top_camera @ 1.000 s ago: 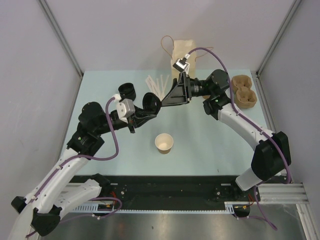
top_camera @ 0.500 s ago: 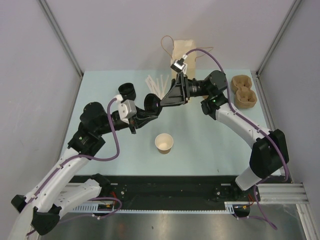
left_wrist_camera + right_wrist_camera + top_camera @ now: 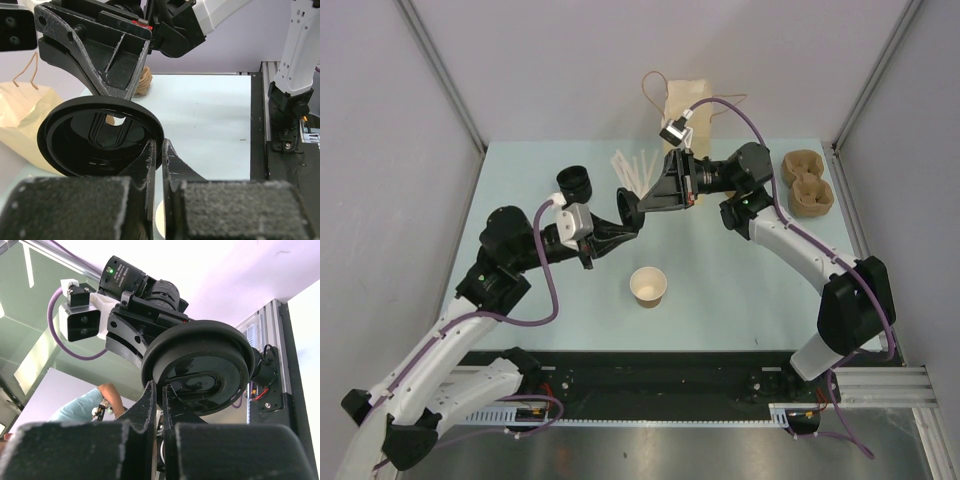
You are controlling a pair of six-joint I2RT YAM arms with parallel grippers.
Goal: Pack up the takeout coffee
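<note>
Both robot arms are reaching toward the middle of the light blue tabletop (image 3: pixel 740 290), and their hands are meeting up in the air over it. The left hand (image 3: pixel 618 222) is squeezing shut on the edge of a round black lid (image 3: pixel 626 203). The right hand (image 3: pixel 645 195) is pinching the same lid from the other side, so the two hands are holding it together. The lid is tipping up on its side, not lying flat. From the left wrist camera, the left hand (image 3: pixel 159 150) is closing tight on the lower right edge of the black lid (image 3: pixel 100 135), and the inside of the lid is facing the camera. From the right wrist camera, the right hand (image 3: pixel 159 390) is closing tight on the lower left edge of the lid (image 3: pixel 200 365). The little tan paper cup (image 3: pixel 648 285) is standing upright on the tabletop with its top open. It is sitting nearer the front than the two hands and is not touching them. A tan paper bag (image 3: pixel 685 105) is standing at the back edge. A stack of black lids (image 3: pixel 574 182) is sitting at the back left, and a bunch of white sticks (image 3: pixel 635 168) is lying just beside the hands. A brown cup tray (image 3: pixel 807 183) is resting at the back right.
</note>
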